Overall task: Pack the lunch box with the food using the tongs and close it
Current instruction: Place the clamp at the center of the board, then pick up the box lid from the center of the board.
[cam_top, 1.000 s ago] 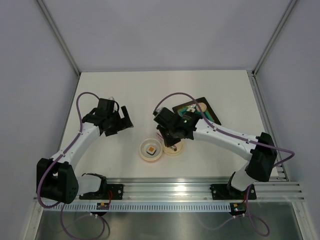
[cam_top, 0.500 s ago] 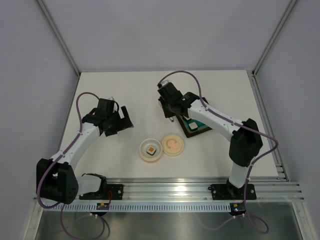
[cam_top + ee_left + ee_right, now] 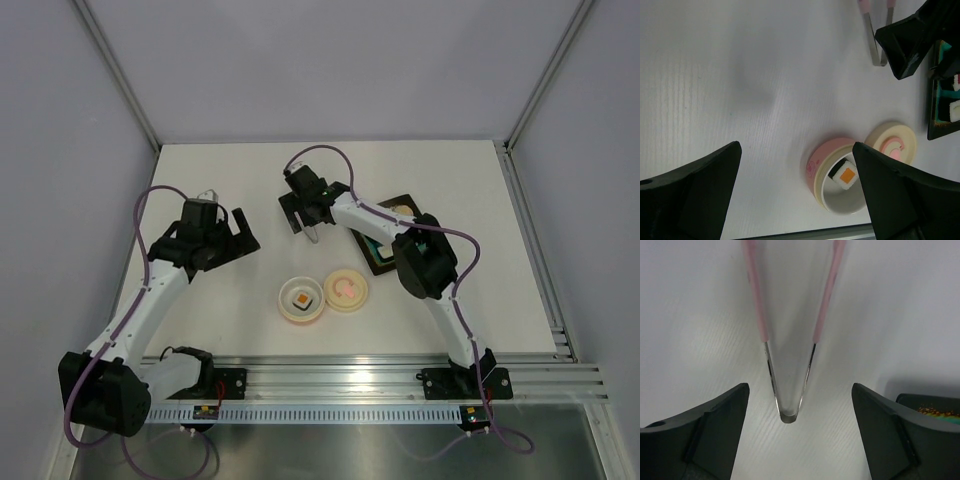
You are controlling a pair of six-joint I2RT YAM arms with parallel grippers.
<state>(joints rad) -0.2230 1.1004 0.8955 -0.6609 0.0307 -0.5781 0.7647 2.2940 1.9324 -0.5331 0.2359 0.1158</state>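
The left gripper (image 3: 236,238) hangs above the left half of the table (image 3: 240,180), jaws spread wide and holding nothing; its wrist view shows both fingers (image 3: 695,192) clear of every object. To its right, toward the far centre of the table, the right gripper (image 3: 301,214) points down over the tongs (image 3: 789,347). Its jaws are also fully apart: the two fingers (image 3: 702,432) stand on either side of the tongs without touching them. The tongs lie flat on the table and nothing grips them. Their joined metal end faces the right wrist camera and the two pink-sleeved arms run away from it, slightly spread. Nearer the arm bases sits the lunch box (image 3: 302,302), a round open container upright on the table. It holds one food piece (image 3: 845,175), a white block with an orange centre. The lid (image 3: 347,290) lies flat just beside the lunch box on its right, pink curled mark facing up; whether the two touch cannot be determined. Further right, the dark square tray (image 3: 388,262) with a teal mat lies partly under the right arm. The left wrist view shows two white blocks (image 3: 955,111) on the mat, and the top view shows a beige round piece (image 3: 402,210) at the far side of the tray.
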